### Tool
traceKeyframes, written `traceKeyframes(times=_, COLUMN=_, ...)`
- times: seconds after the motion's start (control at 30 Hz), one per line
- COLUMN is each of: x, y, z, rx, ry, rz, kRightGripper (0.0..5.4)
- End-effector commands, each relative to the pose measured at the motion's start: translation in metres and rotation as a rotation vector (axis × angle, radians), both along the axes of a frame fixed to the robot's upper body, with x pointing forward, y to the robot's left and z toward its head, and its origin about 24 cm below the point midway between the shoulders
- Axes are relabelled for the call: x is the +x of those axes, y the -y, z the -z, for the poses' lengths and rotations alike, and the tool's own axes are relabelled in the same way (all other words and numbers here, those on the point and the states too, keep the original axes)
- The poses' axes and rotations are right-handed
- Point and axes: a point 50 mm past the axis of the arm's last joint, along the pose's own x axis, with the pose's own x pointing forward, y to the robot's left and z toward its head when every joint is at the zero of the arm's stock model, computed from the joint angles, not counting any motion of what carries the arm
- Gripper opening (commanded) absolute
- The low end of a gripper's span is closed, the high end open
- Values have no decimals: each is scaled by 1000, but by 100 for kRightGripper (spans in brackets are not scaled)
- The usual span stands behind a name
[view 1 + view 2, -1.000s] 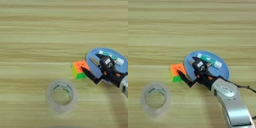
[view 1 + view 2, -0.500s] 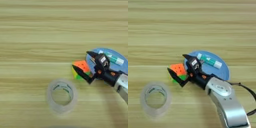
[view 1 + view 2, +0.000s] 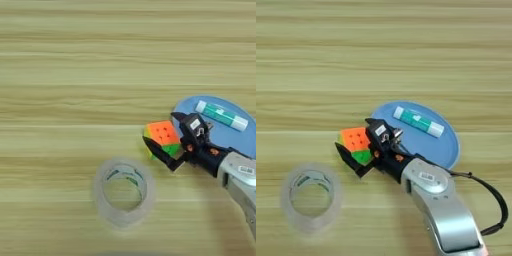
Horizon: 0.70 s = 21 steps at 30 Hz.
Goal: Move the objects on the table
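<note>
Blue plate (image 3: 235,134) cut off rightward

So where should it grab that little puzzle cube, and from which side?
Grip the puzzle cube across two opposite flat side faces, coming in from the right, low over the table. The right gripper is already open around it, one finger behind and one in front. The plate lies close on its right, so a level approach seems safest.

One puzzle cube (image 3: 163,137) with orange, yellow and green faces, one white glue stick (image 3: 220,115) with a green label, one blue plate (image 3: 448,146), one clear tape roll (image 3: 123,191), one silver arm (image 3: 443,210) with two black fingers (image 3: 161,154), one wooden surface (image 3: 75,75).
</note>
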Motion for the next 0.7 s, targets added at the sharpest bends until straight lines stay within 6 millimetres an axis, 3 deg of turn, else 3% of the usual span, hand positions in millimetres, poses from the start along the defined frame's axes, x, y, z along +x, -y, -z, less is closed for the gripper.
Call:
traceKeyframes(times=0.03, x=7, y=-2, z=-16, rx=-26, ry=101, rz=2, kRightGripper=539)
traceKeyframes(times=0.7, x=6, y=7, z=6, rx=-91, ry=21, rz=35, kRightGripper=539)
